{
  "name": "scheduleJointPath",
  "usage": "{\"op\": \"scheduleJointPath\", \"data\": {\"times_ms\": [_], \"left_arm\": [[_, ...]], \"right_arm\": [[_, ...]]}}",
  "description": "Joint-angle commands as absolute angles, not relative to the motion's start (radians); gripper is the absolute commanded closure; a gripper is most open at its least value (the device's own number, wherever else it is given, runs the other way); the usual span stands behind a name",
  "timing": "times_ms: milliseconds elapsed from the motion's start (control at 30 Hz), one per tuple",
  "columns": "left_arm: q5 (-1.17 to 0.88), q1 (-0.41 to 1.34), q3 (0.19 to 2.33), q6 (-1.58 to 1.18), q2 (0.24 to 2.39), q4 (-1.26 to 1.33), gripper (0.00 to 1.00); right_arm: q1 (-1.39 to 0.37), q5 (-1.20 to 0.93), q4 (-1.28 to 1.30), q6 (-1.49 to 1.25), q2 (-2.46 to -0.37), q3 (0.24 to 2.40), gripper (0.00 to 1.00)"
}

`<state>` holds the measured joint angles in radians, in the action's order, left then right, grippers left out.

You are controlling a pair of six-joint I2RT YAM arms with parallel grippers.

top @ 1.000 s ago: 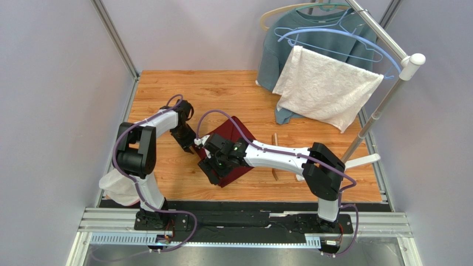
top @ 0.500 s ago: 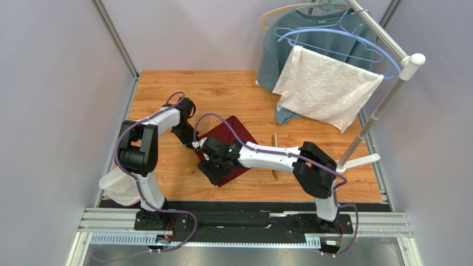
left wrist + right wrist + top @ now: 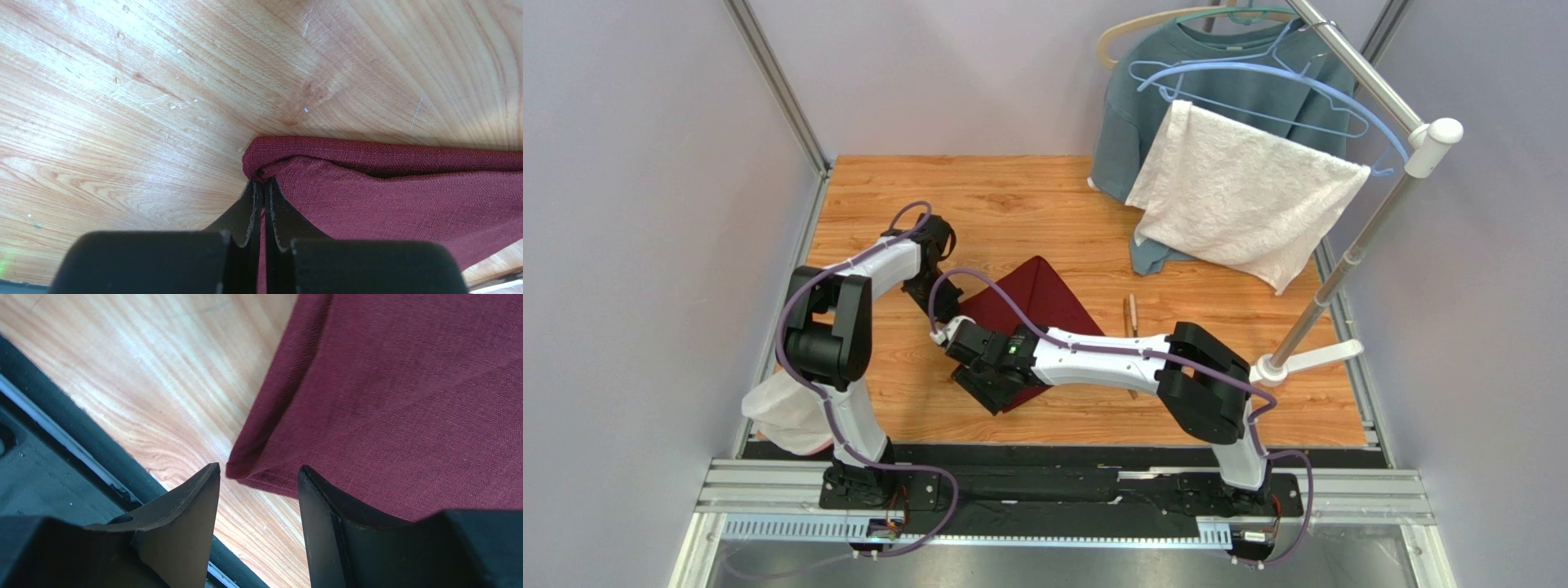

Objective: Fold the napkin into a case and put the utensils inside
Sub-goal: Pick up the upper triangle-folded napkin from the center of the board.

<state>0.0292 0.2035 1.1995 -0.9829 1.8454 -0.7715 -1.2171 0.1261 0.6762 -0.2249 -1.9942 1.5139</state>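
Napkin [image 3: 1044, 304] is where it all happens: dark red, doubled over, flat on the wooden table [image 3: 1014, 208], set cornerwise to the arms. Its left corner is taken, with the left gripper [image 3: 263, 202] pinched tight on the folded edge and cloth [image 3: 399, 190] showing between the closed fingers. Now the near corner. The right gripper [image 3: 259, 473] hangs right over it with its jaws apart, one finger on the bare wood side and the other over the cloth [image 3: 417, 398]. The tip of that corner sits just ahead of the gap, and nothing is clamped there.

So the next move looks to depend on that corner, which points straight into the open right jaws. The right arm is much the nearer to it. That arm crosses the cloth, so the napkin's long line can't be read cleanly.

It doesn't look like a case yet. No pocket is showing and nothing is tucked inside. A slim brown utensil [image 3: 1128, 309] lies on the table just off the napkin's right side, pointing away from the arms. I can't see a spoon.
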Motion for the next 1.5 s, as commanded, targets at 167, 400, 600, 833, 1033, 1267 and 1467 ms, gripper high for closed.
{"op": "scheduleJointPath", "data": {"times_ms": [167,400,600,833,1033,1267,1467], "left_arm": [[0.074,0.202,1.186,-0.979,1.821,-0.741,1.0],[0.069,0.201,1.183,-0.965,1.818,-0.736,1.0],[0.072,0.196,1.18,-0.956,1.815,-0.729,1.0],[0.049,0.189,1.17,-0.934,1.81,-0.712,1.0],[0.02,0.173,1.157,-0.91,1.798,-0.681,1.0],[-0.015,0.158,1.151,-0.868,1.747,-0.667,1.0],[-0.038,0.118,1.161,-0.848,1.623,-0.693,1.0]], "right_arm": [[-1.241,0.12,0.641,-0.132,-2.025,1.56,0.46],[-1.235,0.095,0.589,-0.097,-2.049,1.548,0.48],[-1.224,0.083,0.555,-0.094,-2.094,1.513,0.51],[-1.226,0.141,0.557,-0.135,-2.135,1.454,0.59],[-1.216,0.155,0.532,-0.172,-2.132,1.391,0.78],[-1.215,0.192,0.584,-0.186,-2.074,1.44,1.0],[-1.219,0.078,0.589,-0.199,-1.968,1.506,1.0]]}}
